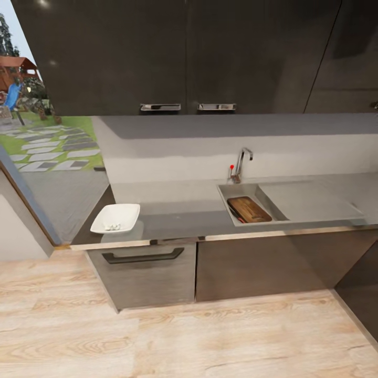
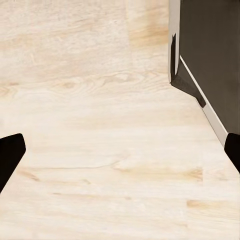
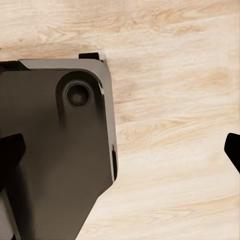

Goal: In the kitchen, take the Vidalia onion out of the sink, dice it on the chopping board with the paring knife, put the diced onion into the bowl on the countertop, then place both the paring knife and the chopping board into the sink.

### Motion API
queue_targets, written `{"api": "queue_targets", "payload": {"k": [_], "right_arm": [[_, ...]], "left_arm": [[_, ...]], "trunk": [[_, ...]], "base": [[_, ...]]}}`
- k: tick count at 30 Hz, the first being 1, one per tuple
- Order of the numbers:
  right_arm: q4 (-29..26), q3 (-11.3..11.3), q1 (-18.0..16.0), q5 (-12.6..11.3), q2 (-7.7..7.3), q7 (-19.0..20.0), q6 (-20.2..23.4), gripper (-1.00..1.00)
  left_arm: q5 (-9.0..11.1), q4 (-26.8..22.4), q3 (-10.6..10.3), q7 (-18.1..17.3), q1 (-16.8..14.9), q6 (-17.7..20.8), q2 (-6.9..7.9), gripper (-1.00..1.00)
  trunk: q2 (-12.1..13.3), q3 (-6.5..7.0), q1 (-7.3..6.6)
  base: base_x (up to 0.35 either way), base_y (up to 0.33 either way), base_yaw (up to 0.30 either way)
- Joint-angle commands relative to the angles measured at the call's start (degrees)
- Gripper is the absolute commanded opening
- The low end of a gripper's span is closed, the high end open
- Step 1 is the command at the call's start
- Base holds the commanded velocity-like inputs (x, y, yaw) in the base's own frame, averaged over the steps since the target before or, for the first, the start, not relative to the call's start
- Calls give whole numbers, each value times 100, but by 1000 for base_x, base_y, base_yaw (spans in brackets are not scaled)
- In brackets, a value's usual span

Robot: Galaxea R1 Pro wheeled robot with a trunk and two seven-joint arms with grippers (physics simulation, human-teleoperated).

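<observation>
- The chopping board (image 1: 249,209) lay in the sink (image 1: 229,191), the paring knife (image 1: 234,212) beside it.
- The bowl (image 1: 116,217) sat on the countertop (image 1: 184,215), holding pale bits.
- Both grippers, the left gripper (image 2: 120,152) and the right gripper (image 3: 120,150), hung over wooden floor (image 2: 100,150) with jaws wide apart, holding nothing.

Domestic kitchen: grey table (image 1: 178,212) over dark cabinet fronts (image 1: 252,265), steel sink (image 1: 294,202) with chrome tap (image 1: 242,161), dark wall cupboards (image 1: 173,52) above, pale wood floor (image 1: 157,336), and a window (image 1: 37,115) facing a garden
</observation>
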Motion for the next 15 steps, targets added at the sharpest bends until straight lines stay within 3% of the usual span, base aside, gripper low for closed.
{"api": "queue_targets", "payload": {"k": [1, 15], "right_arm": [[-3, -49, -5, 32, 5, 33, -18, 100], [-2, -40, -6, 30, 38, 31, -18, 100]], "left_arm": [[26, -9, -49, 31, 2, -4, 1, 100], [26, -9, -49, 31, 2, -8, 1, 100]], "trunk": [[-10, 0, 3], [-10, 126, 3]], "base": [[0, 0, 0], [0, 0, 0]]}}
